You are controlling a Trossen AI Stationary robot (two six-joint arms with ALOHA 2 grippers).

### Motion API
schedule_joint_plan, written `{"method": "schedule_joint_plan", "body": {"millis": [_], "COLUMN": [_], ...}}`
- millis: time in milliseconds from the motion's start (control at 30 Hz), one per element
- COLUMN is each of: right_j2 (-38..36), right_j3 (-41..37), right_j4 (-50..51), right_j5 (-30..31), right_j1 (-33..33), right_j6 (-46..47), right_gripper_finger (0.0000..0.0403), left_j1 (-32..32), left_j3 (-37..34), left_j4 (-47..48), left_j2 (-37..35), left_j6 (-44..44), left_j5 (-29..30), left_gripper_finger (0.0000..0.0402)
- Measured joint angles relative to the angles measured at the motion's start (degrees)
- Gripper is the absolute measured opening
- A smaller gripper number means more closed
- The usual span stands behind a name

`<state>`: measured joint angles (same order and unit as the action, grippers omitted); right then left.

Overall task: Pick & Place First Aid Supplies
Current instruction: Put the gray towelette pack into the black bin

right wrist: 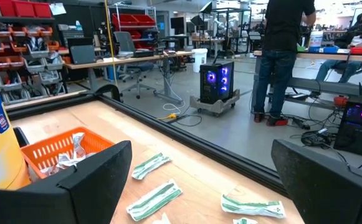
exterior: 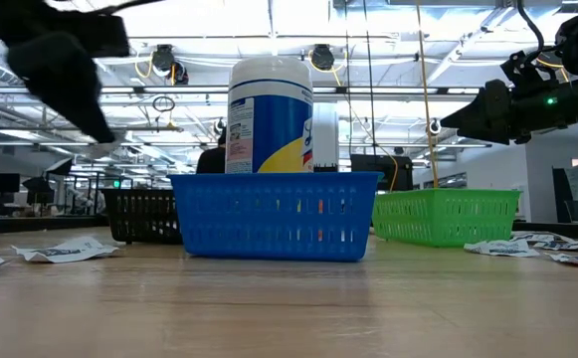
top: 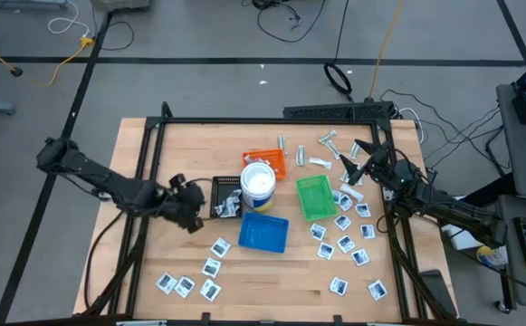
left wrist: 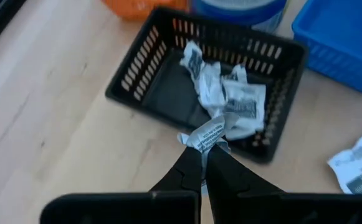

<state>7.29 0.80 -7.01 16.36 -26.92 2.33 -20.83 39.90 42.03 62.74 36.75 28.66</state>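
Note:
My left gripper (top: 197, 215) (left wrist: 205, 154) hangs over the near rim of the black tray (left wrist: 137, 62) (top: 215, 201) and is shut on one white packet (left wrist: 209, 133). Several crumpled white packets (left wrist: 230, 93) lie inside that tray. More white packets with dark print lie flat on the table, right of the green tray (top: 346, 225) and toward the near left (top: 197, 282). Pale wrapped strips (top: 326, 143) (right wrist: 151, 165) lie at the far side. My right gripper (top: 353, 163) (right wrist: 200, 150) is open, raised over the right far part of the table, holding nothing. My left gripper pinches the white packet by its crumpled lower end (left wrist: 207, 144) between the two fingertips (left wrist: 190, 163). The packet is lifted clear and sticks out beyond the fingertips over the tray's near rim, bent and creased.
An orange tray (top: 273, 159) holding strips, a white tub with a blue band (top: 258, 181) (exterior: 269, 114), a green tray (top: 315, 197) (exterior: 446, 217) and a blue tray (top: 263, 233) (exterior: 274, 214) stand mid-table. Bare wood lies left of the black tray. A person (right wrist: 283, 56) stands beyond the table.

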Motion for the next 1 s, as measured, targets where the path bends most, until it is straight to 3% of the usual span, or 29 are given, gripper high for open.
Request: {"method": "schedule_joint_plan", "body": {"millis": [233, 333, 600, 1000], "right_j2": [0.0, 0.0, 0.0, 0.0], "right_j3": [0.01, 0.02, 0.0, 0.01], "right_j4": [-0.02, -0.02, -0.03, -0.02], "right_j5": [0.0, 0.0, 0.0, 0.0], "right_j1": [0.0, 0.0, 0.01, 0.02], "right_j6": [0.02, 0.02, 0.0, 0.01], "right_gripper_finger": [0.038, 0.038, 0.038, 0.038], "left_j1": [10.76, 14.35, 20.05, 20.45], "left_j3": [0.02, 0.04, -0.47, -9.23], "left_j4": [-11.35, -15.22, -20.23, -38.21], "left_j2": [-0.02, -0.02, -0.09, 6.6], "left_j6": [-20.95, -26.06, -30.6, -30.35], "left_j5": [-8.84, -12.15, -18.3, -22.96], "left_gripper_finger": [0.0005, 0.0005, 0.0005, 0.0006]}}
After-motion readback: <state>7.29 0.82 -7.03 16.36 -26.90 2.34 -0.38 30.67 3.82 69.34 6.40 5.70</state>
